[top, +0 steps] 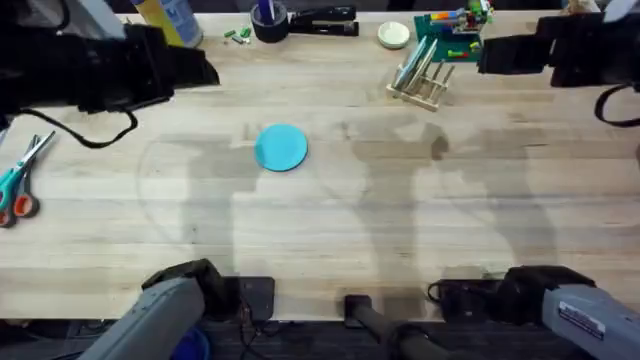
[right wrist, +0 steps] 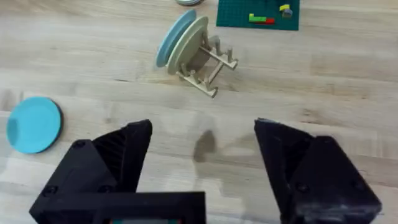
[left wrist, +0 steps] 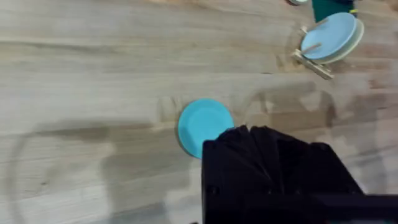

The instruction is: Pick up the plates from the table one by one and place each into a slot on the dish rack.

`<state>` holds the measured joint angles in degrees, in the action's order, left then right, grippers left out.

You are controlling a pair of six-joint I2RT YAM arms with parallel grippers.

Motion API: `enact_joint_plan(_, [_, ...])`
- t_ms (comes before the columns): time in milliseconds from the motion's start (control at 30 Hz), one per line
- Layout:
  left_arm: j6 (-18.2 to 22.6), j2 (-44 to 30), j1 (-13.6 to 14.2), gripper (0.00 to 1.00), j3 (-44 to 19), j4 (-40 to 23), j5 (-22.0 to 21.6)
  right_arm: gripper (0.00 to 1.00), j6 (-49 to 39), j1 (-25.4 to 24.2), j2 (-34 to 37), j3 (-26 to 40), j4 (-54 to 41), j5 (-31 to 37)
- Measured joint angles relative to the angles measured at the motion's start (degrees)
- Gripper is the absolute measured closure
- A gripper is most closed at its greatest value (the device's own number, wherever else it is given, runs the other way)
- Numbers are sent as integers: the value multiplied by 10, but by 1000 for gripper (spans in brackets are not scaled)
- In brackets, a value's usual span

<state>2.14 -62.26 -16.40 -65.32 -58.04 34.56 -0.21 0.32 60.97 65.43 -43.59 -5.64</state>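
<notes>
A turquoise plate (top: 281,147) is lying flat on the table (top: 330,240), well apart from the dish rack (top: 420,80), which is holding two plates. The right gripper (right wrist: 202,155) is hovering open beside the rack; the left gripper is closed.

Left arm: I have it raised high at the far left, its gripper (left wrist: 273,171) seen as a dark closed mass. Right arm: raised at the far right, gripper (right wrist: 202,162) with my fingers (right wrist: 118,155) spread wide apart, holding nothing.
</notes>
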Motion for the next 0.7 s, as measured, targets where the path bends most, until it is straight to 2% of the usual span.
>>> enact_joint_plan(100, [47, -42, -31, 960, 0, -42, 70, 7, 0, 0, 0, 0, 0, 0])
enact_joint_plan(267, [122, -117, -36, 960, 0, -63, 147, 7, 0, 0, 0, 0, 0, 0])
enact_joint_plan(467, [182, -200, -36, 960, 0, -63, 179, 7, 0, 0, 0, 0, -2, 0])
enact_joint_plan(700, [240, -261, -36, 959, 6, -52, 206, 7, 0, 0, 0, 0, -2, 0])
